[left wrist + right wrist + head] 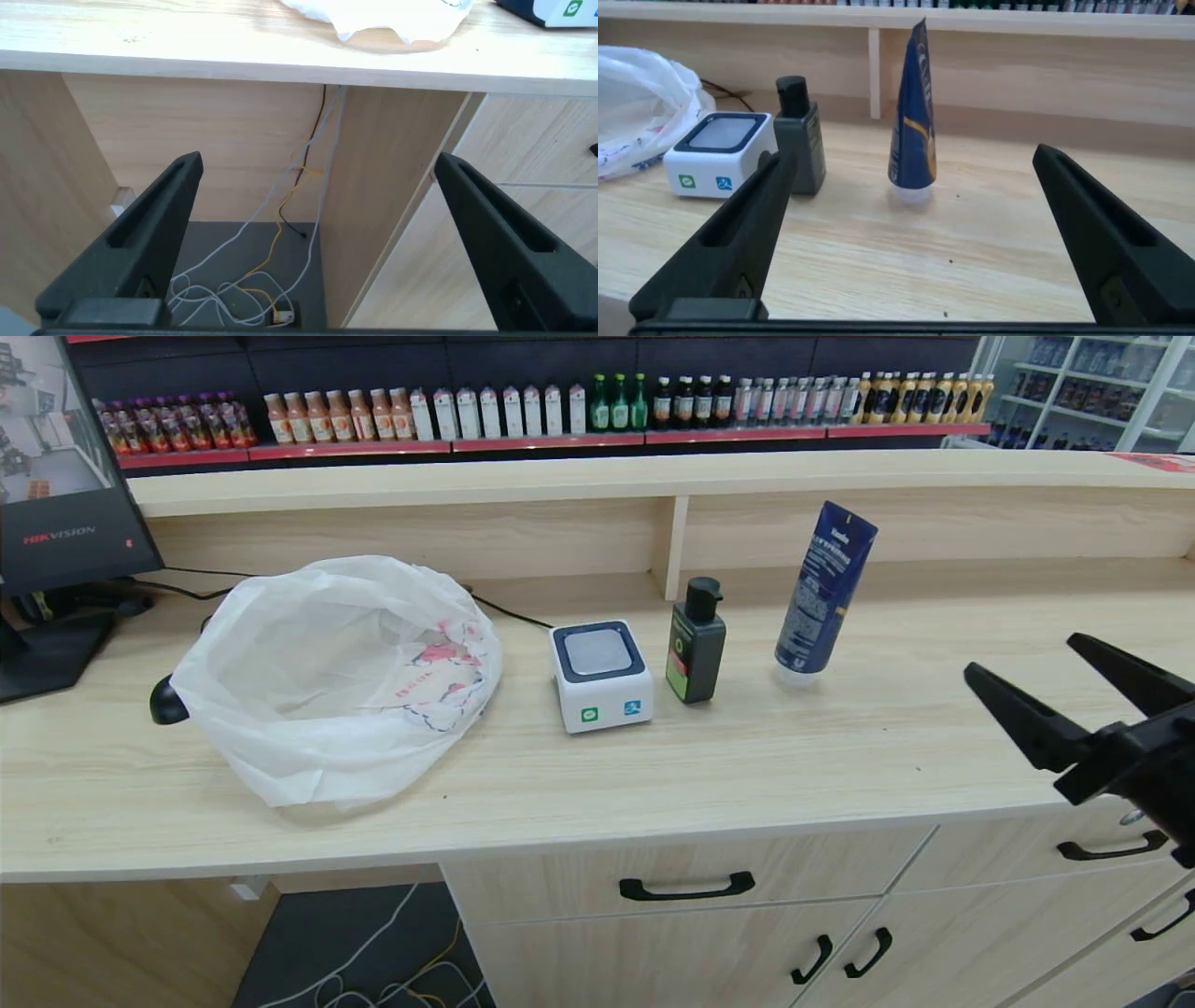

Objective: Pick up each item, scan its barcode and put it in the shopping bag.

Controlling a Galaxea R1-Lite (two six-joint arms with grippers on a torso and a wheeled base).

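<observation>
Two items stand on the surface [840,747] toward its back edge: a dark pump bottle [695,642] and an upright blue tube [825,588]. The scanner [600,674] sits just beside the bottle, between it and the open shopping bag [341,677] near the left edge. The right gripper [1022,655] hovers at the front right edge, fingers spread and empty. The left gripper [318,163] hangs below the front edge, fingers also spread.
</observation>
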